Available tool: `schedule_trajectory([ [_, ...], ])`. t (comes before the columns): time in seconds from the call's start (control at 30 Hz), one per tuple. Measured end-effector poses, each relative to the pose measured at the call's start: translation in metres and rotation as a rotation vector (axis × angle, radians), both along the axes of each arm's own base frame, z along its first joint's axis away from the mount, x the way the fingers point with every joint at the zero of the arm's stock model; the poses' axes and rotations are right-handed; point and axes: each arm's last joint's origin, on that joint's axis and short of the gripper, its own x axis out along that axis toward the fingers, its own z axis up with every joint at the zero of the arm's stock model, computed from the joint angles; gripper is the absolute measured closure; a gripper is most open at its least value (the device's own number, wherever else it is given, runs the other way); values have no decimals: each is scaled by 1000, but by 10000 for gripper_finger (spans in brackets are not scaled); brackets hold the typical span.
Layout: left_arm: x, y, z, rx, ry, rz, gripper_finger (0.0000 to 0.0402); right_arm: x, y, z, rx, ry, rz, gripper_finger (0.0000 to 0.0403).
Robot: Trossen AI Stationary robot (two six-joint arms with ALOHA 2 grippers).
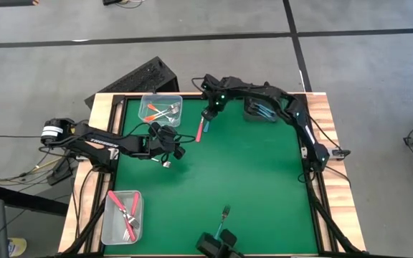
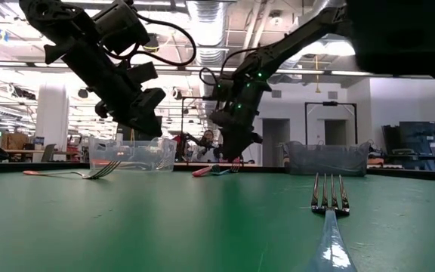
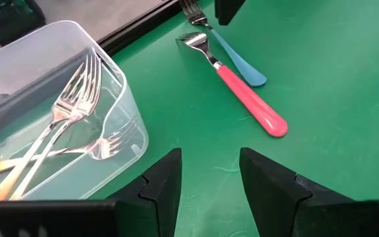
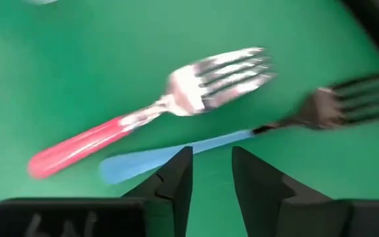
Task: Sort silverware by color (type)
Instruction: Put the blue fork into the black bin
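Observation:
A red-handled fork point(image 4: 104, 145) and a blue-handled fork point(image 4: 196, 148) lie side by side on the green mat point(image 1: 235, 172) near its far edge. My right gripper point(image 4: 212, 164) points down over the blue fork, open, with its fingertips spaced along the handle. My left gripper point(image 3: 209, 178) hangs open and empty above the mat, left of these forks and beside the clear bin point(image 1: 160, 109) of orange-handled forks. Another blue-handled fork point(image 1: 225, 217) lies flat by the near edge. My right gripper comes from above, its fingertips point(image 4: 176, 164) standing along the middle of the blue fork's handle point(image 4: 209, 140), which lies flat on the mat. I cannot tell whether the fingers touch it.
A dark bin point(image 1: 260, 109) with blue forks stands at the far right. A clear bin point(image 1: 122, 215) with red forks stands at the near left. One more fork point(image 2: 78, 172) lies on the mat below my left gripper. The mat's middle is bare.

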Motion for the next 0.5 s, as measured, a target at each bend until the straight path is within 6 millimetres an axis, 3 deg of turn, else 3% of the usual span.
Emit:
schedule_trajectory([
  [0.23, 0, 0, 0, 0, 0, 0, 260, 0, 0, 1, -64, -29, 250, 306],
  [0.5, 0, 0, 0, -4, 3, -3, 260, -4, -9, 1, -300, 46, 583, 370],
])
